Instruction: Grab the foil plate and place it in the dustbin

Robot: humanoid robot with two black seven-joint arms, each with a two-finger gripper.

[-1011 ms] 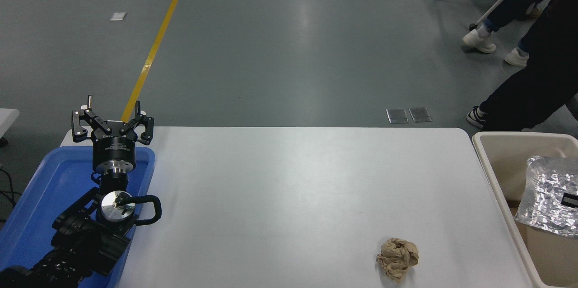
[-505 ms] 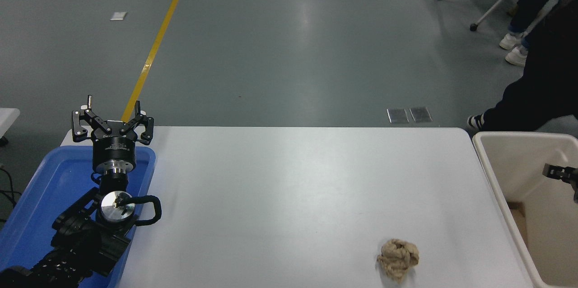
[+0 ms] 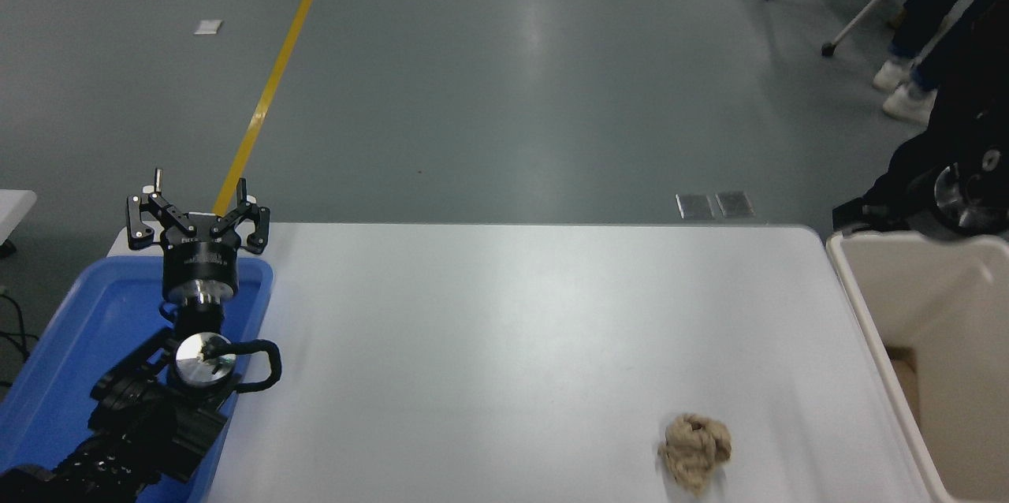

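The foil plate does not show in the head view. The cream-beige dustbin [image 3: 855, 294] stands against the table's right end, and only bare walls and a brown patch at its bottom show inside it. My right arm's wrist [image 3: 958, 199], black with a silver disc, hangs above the dustbin's far rim at the right edge. It merges with a person's dark clothing, so the right gripper itself is unclear. My left gripper [image 3: 197, 207] is open and empty, parked over the blue tray at the lower left.
A shallow blue tray [image 3: 55, 345] lies at the table's left end under the left arm. A brown crumpled paper wad [image 3: 694, 449] sits near the front right of the white table [image 3: 504, 329]. A person's legs [image 3: 930, 30] and a wheeled chair are at the top right.
One second ago the foil plate hung over the dustbin at the right edge; it has since dropped out of sight. My right arm has risen and moved back to the bin's far rim. The person's legs shifted.
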